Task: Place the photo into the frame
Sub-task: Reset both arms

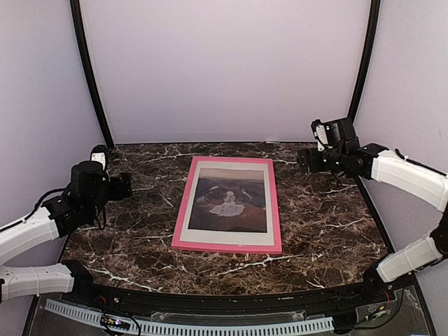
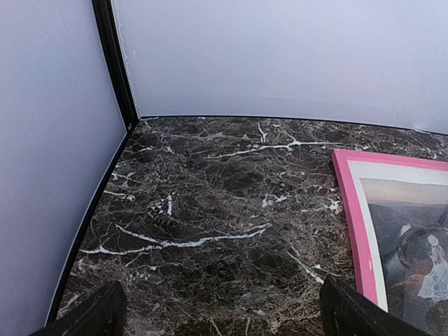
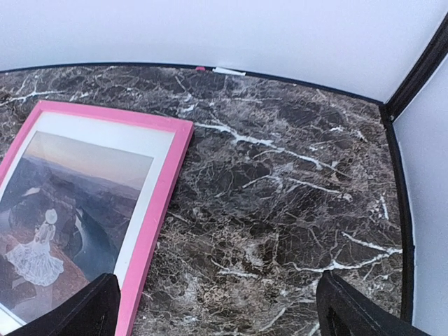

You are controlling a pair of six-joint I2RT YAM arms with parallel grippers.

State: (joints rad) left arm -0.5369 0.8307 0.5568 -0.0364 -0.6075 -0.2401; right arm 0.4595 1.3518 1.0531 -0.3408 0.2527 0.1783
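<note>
Photo: the photo (image 1: 229,201) lies face up inside the frame, white border showing on all four sides, picture upright as seen from the arms.
Frame: the frame (image 1: 182,210) lies flat, pink face up, at the middle of the desk (image 1: 329,217), tilted a little from square to the desk edge.
Left pincer: the left pincer (image 2: 220,320) is released, fingers wide apart with nothing between them, well to the left of the frame.
Right pincer: the right pincer (image 3: 218,315) is likewise released and empty, off the frame's far right corner.
Step, as I judge it: the placing looks done; what is left is checking.
Doing it well: look for a border that sits evenly and no lifted corner. Any retreat should go up and outward, so no finger clips the pink edge.
</note>
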